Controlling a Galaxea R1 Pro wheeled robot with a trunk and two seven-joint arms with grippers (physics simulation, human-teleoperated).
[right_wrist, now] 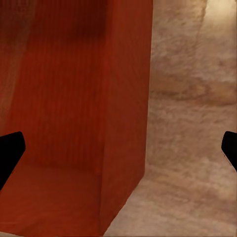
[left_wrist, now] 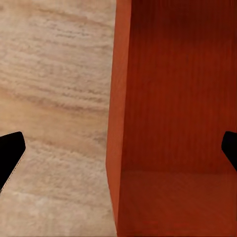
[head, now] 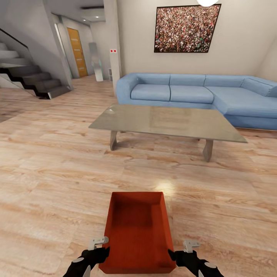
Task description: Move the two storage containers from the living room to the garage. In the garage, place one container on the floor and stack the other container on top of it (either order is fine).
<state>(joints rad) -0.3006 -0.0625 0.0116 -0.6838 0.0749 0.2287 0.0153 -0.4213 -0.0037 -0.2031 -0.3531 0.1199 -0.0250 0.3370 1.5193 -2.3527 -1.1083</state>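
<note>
Orange-red storage container (head: 137,234) sat between the two grippers, open top up, over the light wood plank floor (head: 54,181) of the living room. Left gripper (head: 99,252) met its left wall near the close corner; right gripper (head: 177,254) met the right wall opposite. Left wrist view: container wall (left_wrist: 118,123) stood between the dark fingers (left_wrist: 10,153), one outside over the planks, the other inside the bin. Spread wide, not pinching. Right wrist view: same arrangement, wall (right_wrist: 126,113) between the fingers (right_wrist: 9,153), wide apart. Could not tell whether the bin rested on the floor or hung lifted. Both arms reached forward and low, black wrists angled inward toward the bin. Beyond the fingers, well apart: grey tabletop (head: 165,123), blue sofa (head: 200,94), staircase (head: 30,79), orange-brown door (head: 77,52).
</note>
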